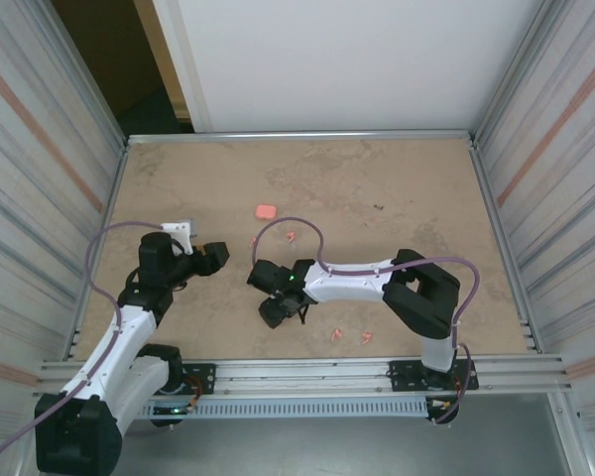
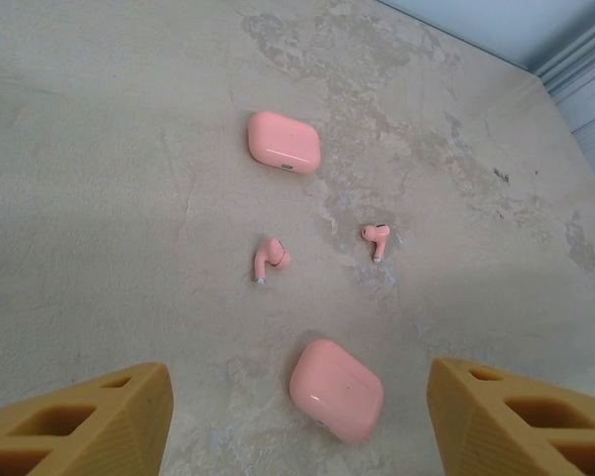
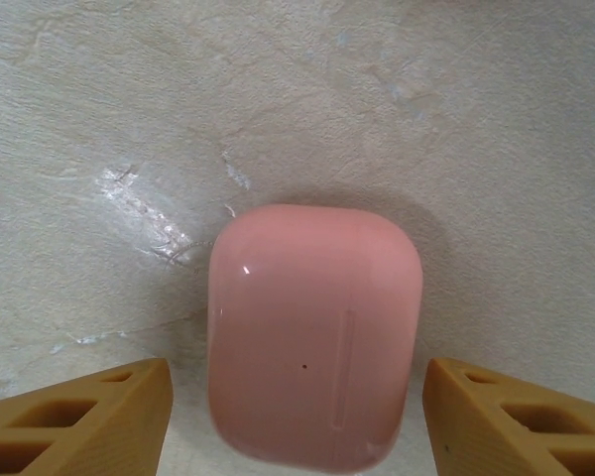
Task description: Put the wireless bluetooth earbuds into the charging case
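Top view: the left end effector (image 1: 216, 256) and right end effector (image 1: 267, 296) hang over the table (image 1: 407, 188). A pink charging case (image 1: 266, 211) lies beyond them, with an earbud (image 1: 291, 236) near it.

Left wrist view: the fingers (image 2: 89, 421) are released and empty. A near case (image 2: 336, 390), a far case (image 2: 284, 142) and two loose buds (image 2: 269, 260) lie apart on the table.

Right wrist view: the released fingers (image 3: 79, 416) flank a closed case (image 3: 314, 337), with gaps on both sides.

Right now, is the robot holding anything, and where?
Nothing is held. The right gripper straddles a pink case with jaws open, not clamped; the left gripper is open too.
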You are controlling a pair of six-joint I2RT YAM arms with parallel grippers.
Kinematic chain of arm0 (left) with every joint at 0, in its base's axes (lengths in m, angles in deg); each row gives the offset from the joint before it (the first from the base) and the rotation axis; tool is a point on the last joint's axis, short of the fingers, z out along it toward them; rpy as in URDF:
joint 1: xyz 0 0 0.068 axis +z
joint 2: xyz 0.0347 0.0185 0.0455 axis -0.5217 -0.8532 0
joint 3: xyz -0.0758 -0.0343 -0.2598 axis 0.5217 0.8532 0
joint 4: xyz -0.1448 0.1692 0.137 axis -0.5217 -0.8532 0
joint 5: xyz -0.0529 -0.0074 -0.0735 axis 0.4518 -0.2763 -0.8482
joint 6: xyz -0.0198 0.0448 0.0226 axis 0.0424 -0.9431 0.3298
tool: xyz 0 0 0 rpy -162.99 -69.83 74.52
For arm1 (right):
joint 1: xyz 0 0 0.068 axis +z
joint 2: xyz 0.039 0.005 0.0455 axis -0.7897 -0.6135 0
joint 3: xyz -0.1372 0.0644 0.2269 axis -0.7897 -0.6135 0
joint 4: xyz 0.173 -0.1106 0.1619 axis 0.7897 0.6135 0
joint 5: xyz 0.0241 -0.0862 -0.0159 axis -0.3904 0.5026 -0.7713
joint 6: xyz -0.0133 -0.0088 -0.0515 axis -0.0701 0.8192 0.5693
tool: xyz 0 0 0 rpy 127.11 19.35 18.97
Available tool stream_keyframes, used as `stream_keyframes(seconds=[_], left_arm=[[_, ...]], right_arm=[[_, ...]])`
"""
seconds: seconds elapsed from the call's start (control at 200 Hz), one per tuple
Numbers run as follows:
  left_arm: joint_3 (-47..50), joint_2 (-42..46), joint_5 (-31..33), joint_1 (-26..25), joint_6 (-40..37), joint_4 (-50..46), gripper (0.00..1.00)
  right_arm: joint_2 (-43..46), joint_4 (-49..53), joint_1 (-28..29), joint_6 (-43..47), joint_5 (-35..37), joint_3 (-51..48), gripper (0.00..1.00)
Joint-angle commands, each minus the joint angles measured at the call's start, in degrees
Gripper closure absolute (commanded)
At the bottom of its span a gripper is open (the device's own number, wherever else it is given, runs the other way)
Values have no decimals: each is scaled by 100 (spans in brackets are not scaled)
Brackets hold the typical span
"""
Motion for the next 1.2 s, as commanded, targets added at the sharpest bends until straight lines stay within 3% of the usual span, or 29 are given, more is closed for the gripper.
stream_keyframes(seconds=[0.0,0.381,0.541,0.952,1.198], left_arm=[[50,80,10,44,54,-58,31],[15,111,-105,44,100,-64,31],[-68,161,-397,43,183,-83,31],[-225,444,-2297,10,797,316,32],[-400,585,-2759,-685,927,590,30]], right_arm=[[-133,190,54,124,162,179,35],[-82,358,41,291,412,134,52],[254,291,24,617,614,16,54],[2262,-824,-480,2193,773,-1040,54],[3612,-1671,-730,3144,798,-1718,54]])
